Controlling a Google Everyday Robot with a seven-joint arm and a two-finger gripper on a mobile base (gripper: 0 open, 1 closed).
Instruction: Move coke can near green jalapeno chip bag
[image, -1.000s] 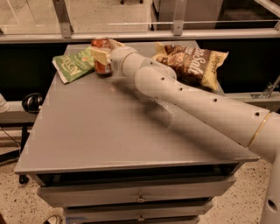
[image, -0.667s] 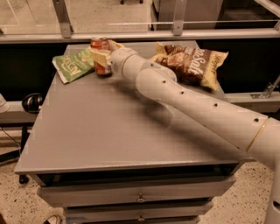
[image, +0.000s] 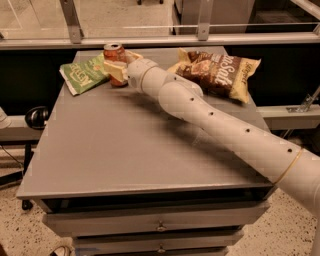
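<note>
The coke can (image: 114, 51) is orange-red with a silver top and stands upright at the table's far left. It is right beside the green jalapeno chip bag (image: 84, 74), which lies flat with white lettering. My gripper (image: 120, 65) reaches in from the right on the long white arm. It is open around the can, with one pale finger (image: 114, 70) across the can's front and the other behind it. The can's middle is hidden by that finger.
A larger brown-and-yellow chip bag (image: 220, 70) lies at the far right of the grey table (image: 125, 150). My arm (image: 225, 130) crosses the table diagonally. A metal rail (image: 160, 40) runs behind the table. Drawers are below the front edge.
The gripper has opened around the can, which has stayed in place. The bags have not moved.
</note>
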